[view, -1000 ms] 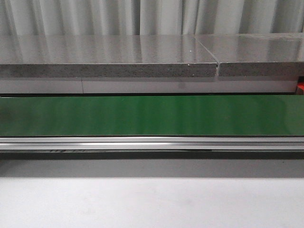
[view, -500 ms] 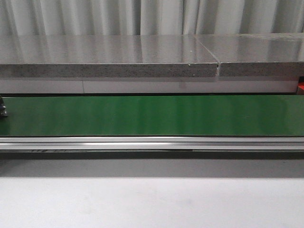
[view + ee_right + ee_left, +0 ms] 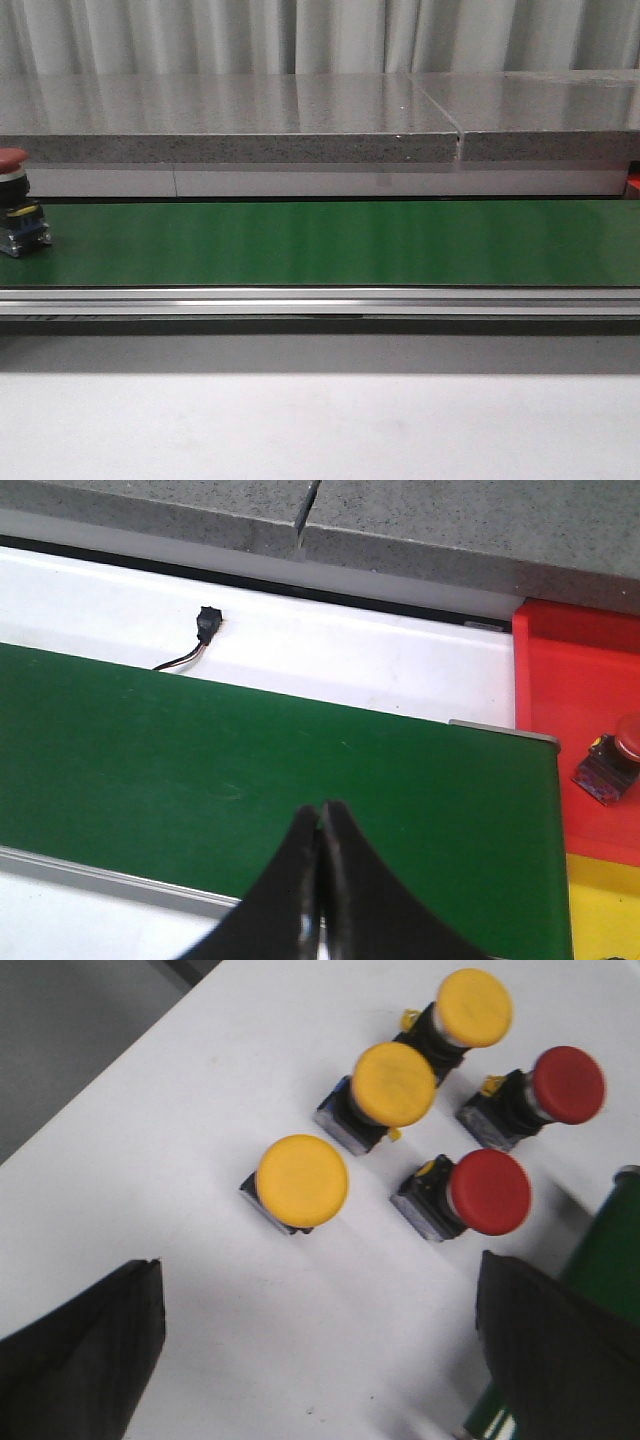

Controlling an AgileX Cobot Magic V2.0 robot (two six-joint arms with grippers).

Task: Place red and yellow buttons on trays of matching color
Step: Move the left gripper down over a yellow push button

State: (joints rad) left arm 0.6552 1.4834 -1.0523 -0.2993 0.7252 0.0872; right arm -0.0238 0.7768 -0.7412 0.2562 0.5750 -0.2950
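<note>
One red button [image 3: 14, 200] is sitting on the green belt [image 3: 330, 243]. Three yellow and two red lie below the wide-open, empty left gripper [image 3: 320, 1350]; the right gripper [image 3: 320, 880] is hanging closed, empty.

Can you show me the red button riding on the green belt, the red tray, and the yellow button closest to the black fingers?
Red-capped push button on green belt [image 3: 14, 200], front view, on its black body.
Red plastic tray [image 3: 575, 690], right wrist view, on its bare floor.
Nearest yellow-capped push button [image 3: 301, 1180], left wrist view, middle of its cap.
</note>
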